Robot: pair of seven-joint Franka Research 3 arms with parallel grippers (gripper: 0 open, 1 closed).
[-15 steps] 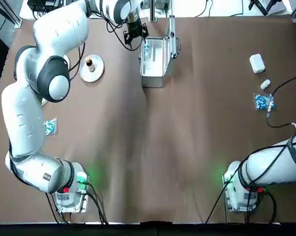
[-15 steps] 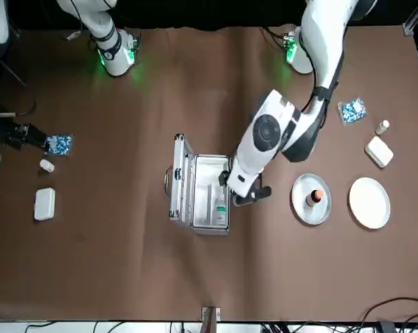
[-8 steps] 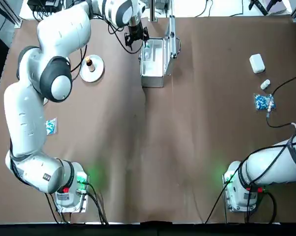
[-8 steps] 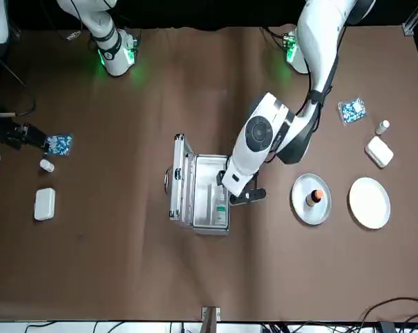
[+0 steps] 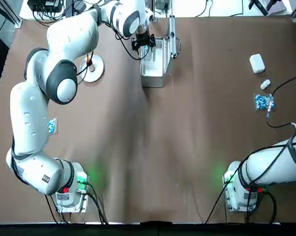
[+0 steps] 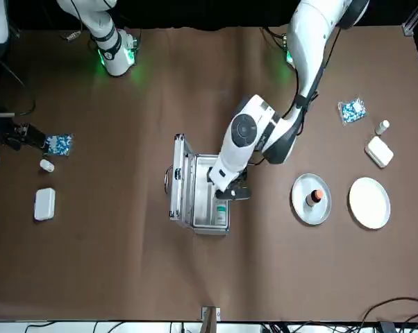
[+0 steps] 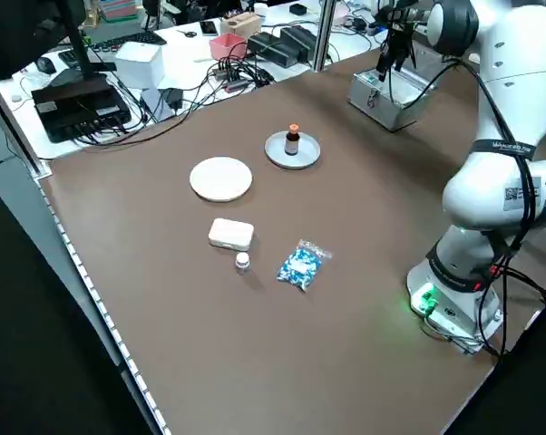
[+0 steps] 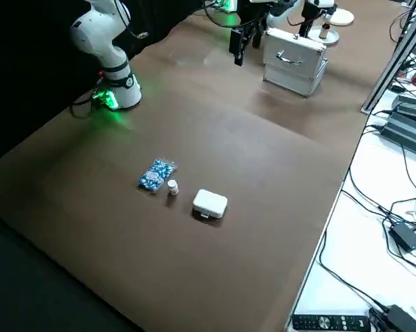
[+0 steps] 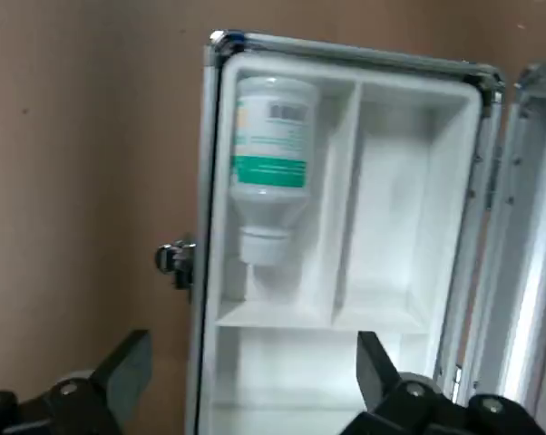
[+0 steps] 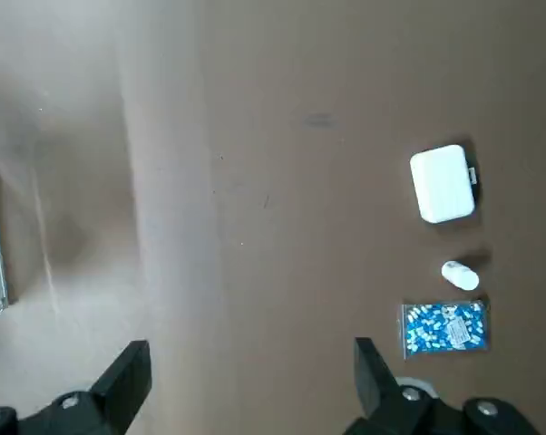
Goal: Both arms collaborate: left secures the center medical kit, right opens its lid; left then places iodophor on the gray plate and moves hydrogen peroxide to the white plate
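Now the left gripper (image 9: 255,381) hangs over the open medical kit (image 5: 153,61) at the worktop's (image 5: 187,137) centre, jaws spread; the hydrogen peroxide (image 9: 269,163) bottle lies in one long compartment; the iodophor (image 6: 316,198) stands on the gray plate (image 6: 301,208), beside the white plate (image 6: 369,202); the right gripper (image 10: 255,390), jaws apart, is raised off to the side.

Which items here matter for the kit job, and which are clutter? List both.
Job: medical kit, lid open; hydrogen peroxide bottle inside it; iodophor on gray plate; white plate; left gripper.
Clutter: white boxes; blue packets.
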